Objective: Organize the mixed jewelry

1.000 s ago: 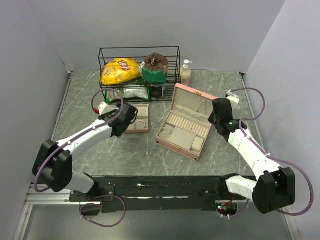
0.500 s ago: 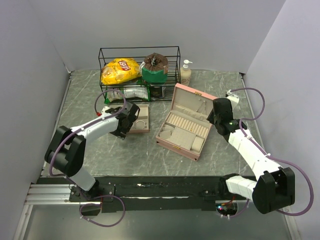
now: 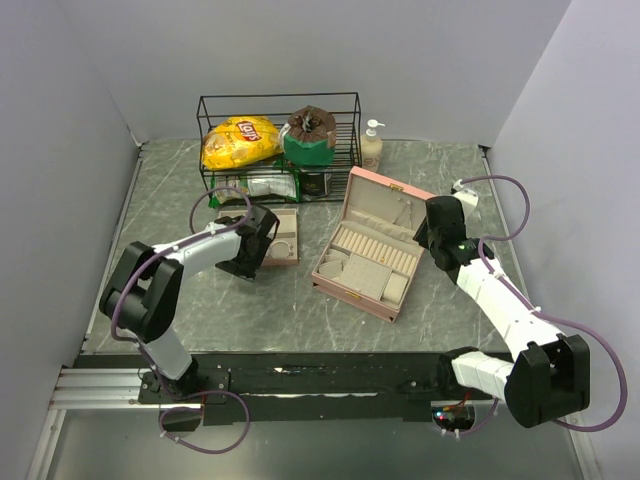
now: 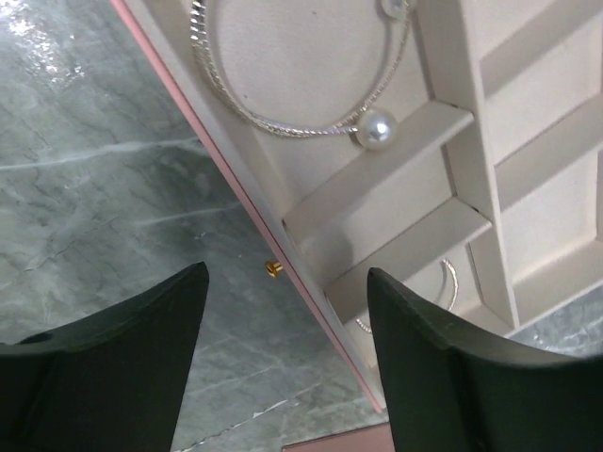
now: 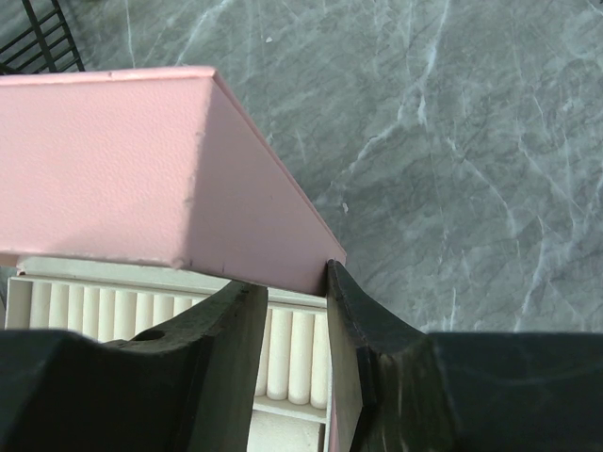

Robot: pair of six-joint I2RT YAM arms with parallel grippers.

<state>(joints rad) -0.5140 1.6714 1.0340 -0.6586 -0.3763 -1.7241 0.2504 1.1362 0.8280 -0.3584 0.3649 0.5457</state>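
Jewelry: we find one gold piece (image 4: 272,269) loose on the table (image 4: 94,188), just beside the pink edge of the tray (image 4: 377,202). A pearl hoop (image 4: 377,127) and a silver hoop (image 4: 450,282) lie in separate compartments.
Left gripper (image 4: 287,273): jaws wide apart and empty, straddling the gold piece. We judge this a line-up for a pick.
Right gripper (image 5: 295,282): fingers at the corner of the box lid (image 5: 122,169), with a narrow gap between them. We cannot tell whether they pinch it.
Likely purpose: steadying the lid open.
Risk: the piece is tiny and close against the tray edge.
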